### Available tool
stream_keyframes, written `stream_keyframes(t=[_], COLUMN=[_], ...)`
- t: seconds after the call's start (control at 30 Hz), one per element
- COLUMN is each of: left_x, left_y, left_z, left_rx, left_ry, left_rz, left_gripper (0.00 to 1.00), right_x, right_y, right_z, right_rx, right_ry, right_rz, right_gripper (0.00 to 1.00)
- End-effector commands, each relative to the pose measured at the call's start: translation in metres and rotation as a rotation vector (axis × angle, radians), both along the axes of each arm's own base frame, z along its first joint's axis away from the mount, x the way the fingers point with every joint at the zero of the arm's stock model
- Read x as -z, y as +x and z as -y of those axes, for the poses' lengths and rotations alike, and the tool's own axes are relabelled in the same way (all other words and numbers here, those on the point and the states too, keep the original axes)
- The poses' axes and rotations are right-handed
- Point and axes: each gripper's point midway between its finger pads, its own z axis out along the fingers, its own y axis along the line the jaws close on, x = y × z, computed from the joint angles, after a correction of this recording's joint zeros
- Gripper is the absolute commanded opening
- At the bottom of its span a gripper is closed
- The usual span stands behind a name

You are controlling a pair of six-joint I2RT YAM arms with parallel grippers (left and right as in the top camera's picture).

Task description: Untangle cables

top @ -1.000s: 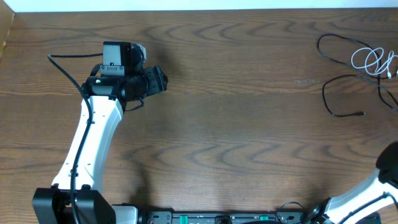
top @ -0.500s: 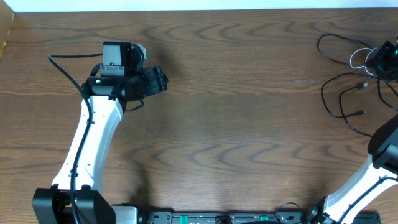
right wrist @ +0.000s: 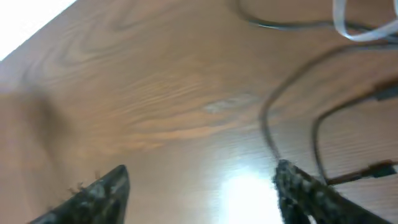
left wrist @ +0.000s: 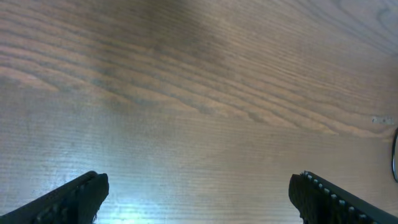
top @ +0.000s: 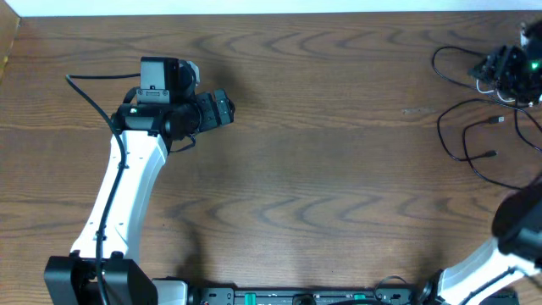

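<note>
Overhead, the cables (top: 492, 154) are seen at the far right, beneath the right gripper (top: 500, 66); the left gripper (top: 222, 108) is found well apart. Left wrist: jaws are spread, nothing held. Right wrist: jaws are spread, with black loops lying ahead and rightward.

Colours noted: desk (top: 339, 186) is mid-brown wood with darker wavy grain and pale glare patches in both wrist views. The left arm (top: 114, 199) has a white link and black joints, with a small green dot (top: 133, 108) near the wrist. The left tool (left wrist: 199, 196) is black, its fingers (left wrist: 323, 193) finely ridged. The right tool (right wrist: 199, 186) is black and blurred; a green light (top: 533, 63) glows on its body. The white cable (right wrist: 364, 28) is a pale loop; the black cables (right wrist: 265, 118) are thin dark lines on brown. A white strip (top: 254, 7) runs along the desk's far edge.
</note>
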Motion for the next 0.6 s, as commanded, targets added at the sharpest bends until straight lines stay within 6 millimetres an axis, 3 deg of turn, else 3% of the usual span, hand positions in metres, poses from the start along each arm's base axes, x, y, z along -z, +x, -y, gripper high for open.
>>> stream_keyframes(t=[0.0, 0.07, 0.1, 0.2, 0.23, 0.33, 0.57], left_x=[0.002, 0.003, 0.003, 0.003, 0.003, 0.002, 0.003], left_y=[-0.002, -0.002, -0.002, -0.002, -0.002, -0.002, -0.002], left_z=[-0.001, -0.001, -0.001, -0.001, -0.001, -0.001, -0.001], left_rx=[0.007, 0.007, 0.007, 0.007, 0.007, 0.007, 0.007], left_ry=[0.007, 0.009, 0.009, 0.009, 0.009, 0.009, 0.009], left_rz=[-0.007, -0.007, -0.007, -0.007, -0.007, -0.007, -0.007], left_gripper=[0.98, 0.98, 0.98, 0.98, 0.98, 0.98, 0.98], right_x=[-0.066, -0.087, -0.094, -0.102, -0.103, -0.101, -0.096], right_y=[-0.024, -0.048, -0.059, -0.089, -0.107, -0.139, -0.152], right_z=[-0.045, -0.071, -0.082, -0.104, -0.115, -0.126, -0.121], right_rx=[-0.158, -0.206, -0.227, -0.268, -0.258, -0.252, -0.238], right_ry=[-0.084, -0.102, -0.105, -0.086, -0.04, -0.004, -0.03], right_rz=[0.157, 0.174, 0.174, 0.145, 0.093, 0.0, -0.054], right_gripper=[0.78, 0.85, 0.99, 0.99, 0.99, 0.99, 0.99])
